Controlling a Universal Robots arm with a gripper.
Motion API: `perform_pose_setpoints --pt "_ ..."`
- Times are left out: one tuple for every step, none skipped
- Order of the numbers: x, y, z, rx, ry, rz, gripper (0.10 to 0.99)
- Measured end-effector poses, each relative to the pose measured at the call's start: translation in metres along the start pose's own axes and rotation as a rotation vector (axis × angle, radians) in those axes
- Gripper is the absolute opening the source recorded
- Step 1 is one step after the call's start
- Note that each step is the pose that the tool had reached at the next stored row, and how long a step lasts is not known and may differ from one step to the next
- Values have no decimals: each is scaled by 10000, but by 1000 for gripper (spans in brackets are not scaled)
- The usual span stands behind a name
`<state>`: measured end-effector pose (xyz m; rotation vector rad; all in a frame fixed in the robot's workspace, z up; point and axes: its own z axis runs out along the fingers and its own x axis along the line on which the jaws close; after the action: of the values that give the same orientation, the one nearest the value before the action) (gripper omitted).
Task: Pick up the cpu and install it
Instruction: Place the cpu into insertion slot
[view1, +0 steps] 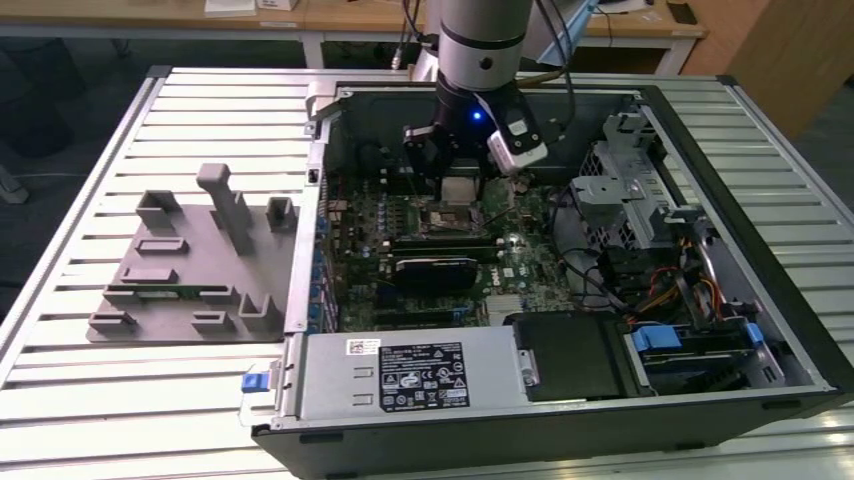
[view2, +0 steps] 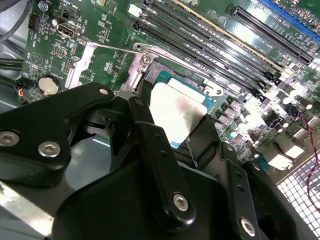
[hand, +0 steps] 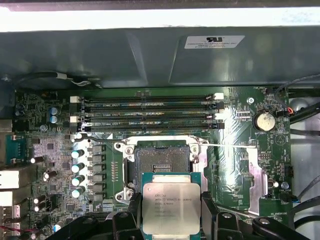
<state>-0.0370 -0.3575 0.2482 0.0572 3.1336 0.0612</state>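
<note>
The cpu (hand: 170, 207), a flat square chip with a silvery top and a green rim, is clamped between my gripper's (hand: 170, 216) two black fingers (hand: 135, 212). In the exterior view the gripper (view1: 459, 190) hangs inside the open computer case, holding the cpu (view1: 458, 186) just above the motherboard. The socket (hand: 162, 157), a metal frame with a dark centre, lies uncovered close beside the chip and apart from it. In the second wrist view the cpu (view2: 176, 114) hovers tilted over the socket frame (view2: 142, 62), with the fingers (view2: 204, 140) on its two sides.
Several memory slots (hand: 150, 112) and a coin battery (hand: 264, 120) lie beyond the socket. The case wall (hand: 150, 55) stands close behind them. A grey fixture tray (view1: 187, 265) sits on the table at the exterior view's left. The power supply (view1: 400, 375) and drive cage (view1: 627, 200) crowd the case.
</note>
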Motion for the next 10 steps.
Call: perform_pose_setpoints --pt "0 0 0 0 0 0 545" --pt "0 0 0 0 0 0 545" --pt "0 0 0 -1 0 0 545" --pt "0 0 0 0 1 0 545" --pt "0 0 0 0 0 0 545" --pt "0 0 1 0 0 7 545" --pt "0 0 1 1 -2 72 545" --pt "0 0 1 1 -8 203 545" --pt "0 0 1 1 -15 357 545" --pt "0 0 1 2 -21 517 545"
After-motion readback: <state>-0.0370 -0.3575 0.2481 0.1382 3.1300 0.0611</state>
